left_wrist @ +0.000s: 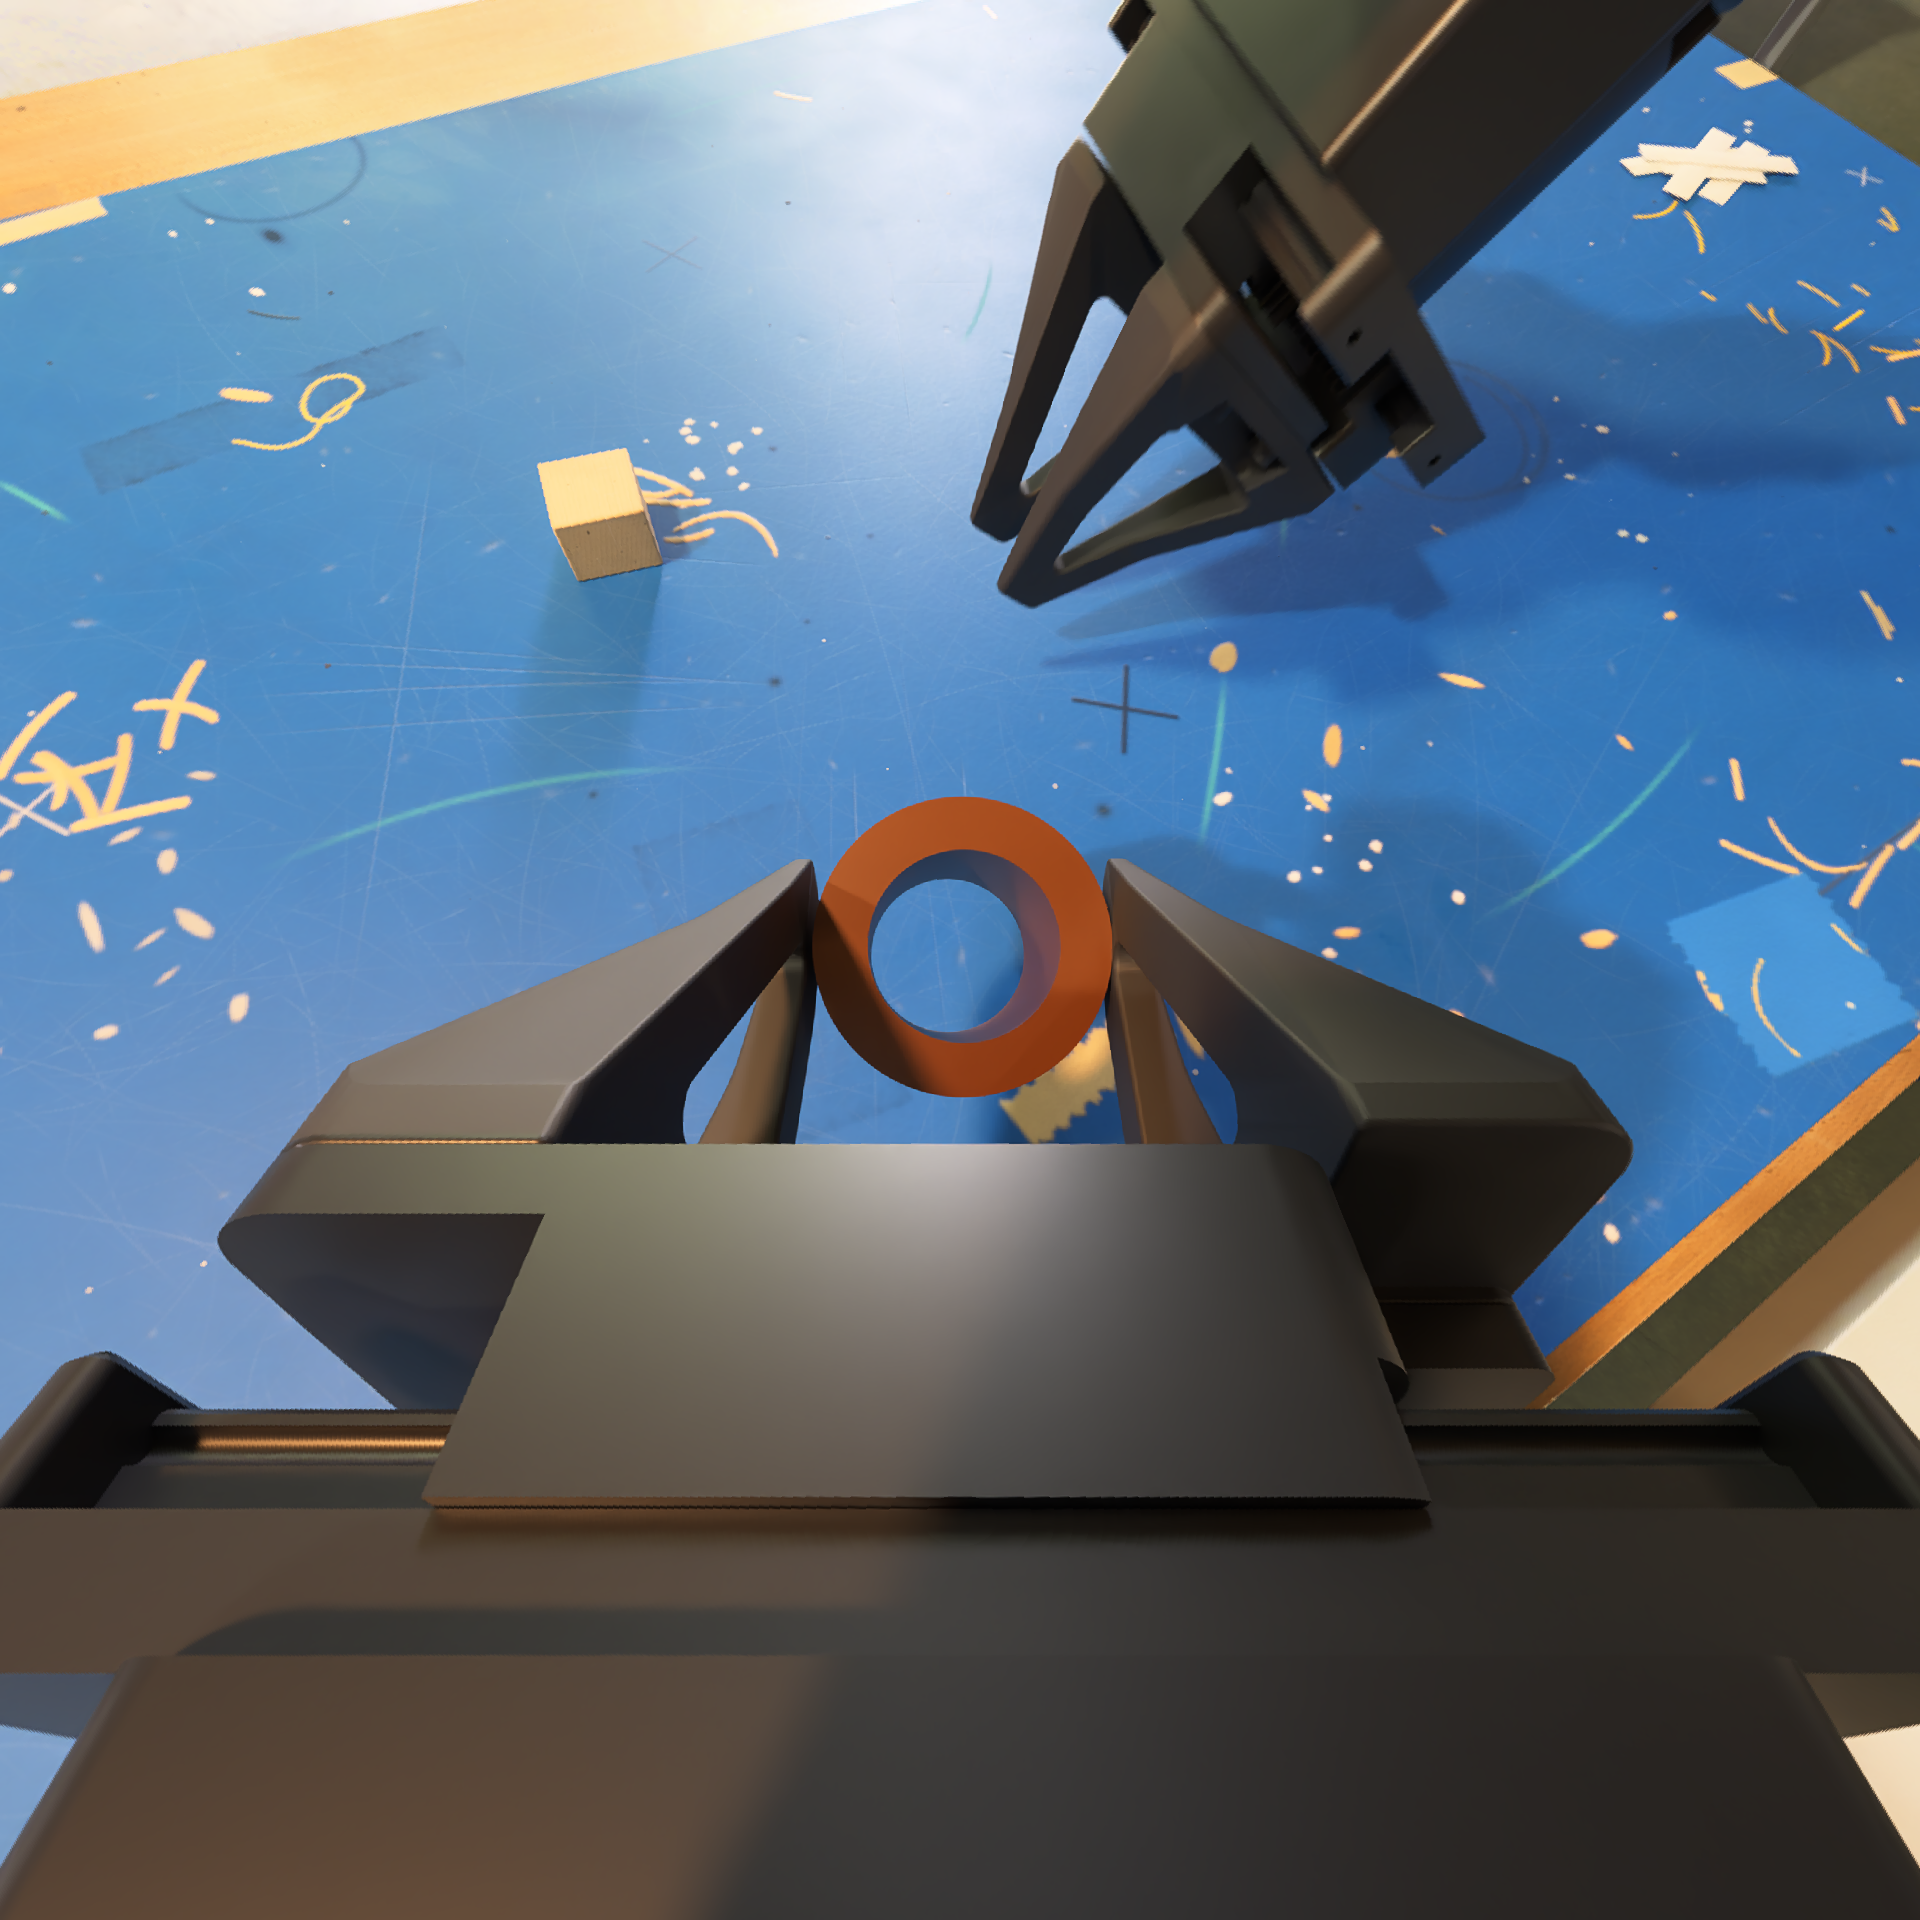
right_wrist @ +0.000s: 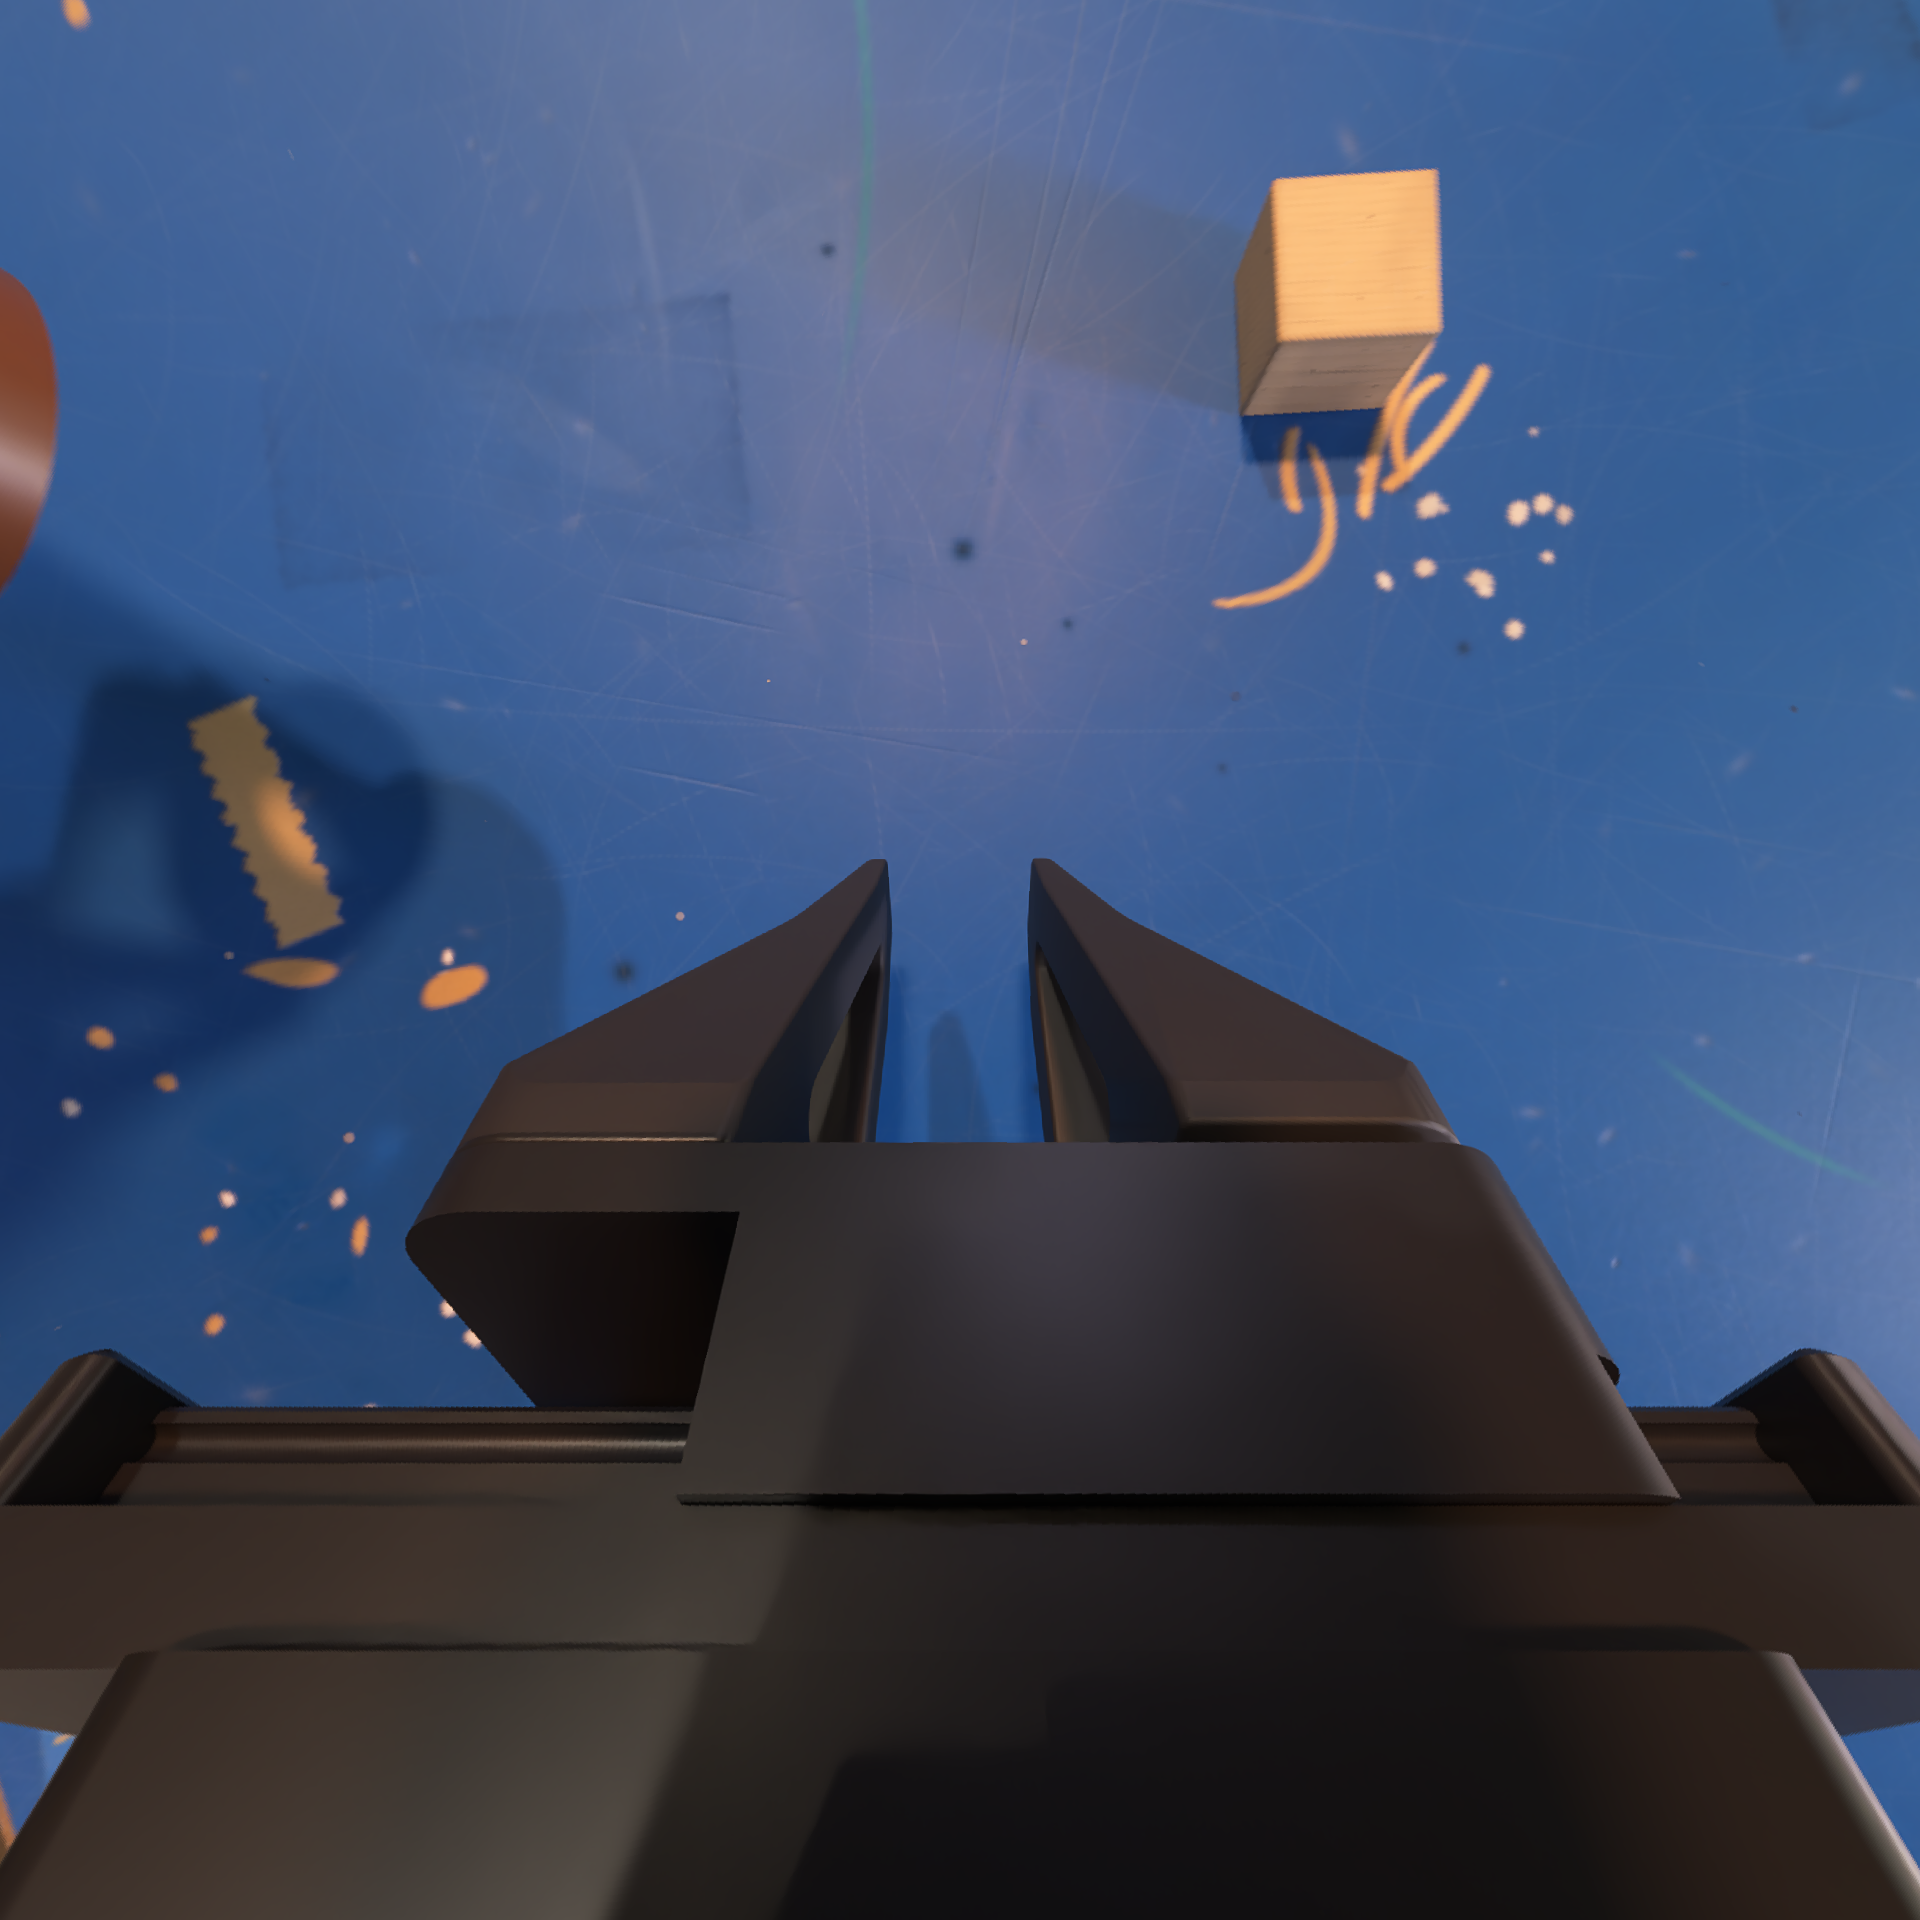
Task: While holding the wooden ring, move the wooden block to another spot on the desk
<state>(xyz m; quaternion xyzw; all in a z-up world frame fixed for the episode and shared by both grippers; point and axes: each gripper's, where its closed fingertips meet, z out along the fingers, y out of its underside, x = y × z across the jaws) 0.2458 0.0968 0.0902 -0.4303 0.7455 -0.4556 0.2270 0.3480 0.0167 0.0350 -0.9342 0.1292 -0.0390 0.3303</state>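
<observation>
A reddish-brown wooden ring (left_wrist: 961,1065) stands upright between the fingers of my left gripper (left_wrist: 960,864), which is shut on it and holds it above the blue desk mat (left_wrist: 468,831). The ring's edge also shows in the right wrist view (right_wrist: 21,416) at the far left. A pale wooden block (left_wrist: 601,514) sits on the mat, ahead and to the left of the ring; in the right wrist view the block (right_wrist: 1345,281) is ahead and to the right. My right gripper (right_wrist: 958,868) hovers above the mat, empty, its jaws a narrow gap apart. It also shows in the left wrist view (left_wrist: 1010,561), right of the block.
The mat is scratched and flecked with yellow paint marks. A white tape cross (left_wrist: 1709,166) lies at the far right. A tan serrated tape strip (right_wrist: 265,821) lies below the ring. The desk's wooden edge runs along the top (left_wrist: 312,94) and the right (left_wrist: 1714,1195).
</observation>
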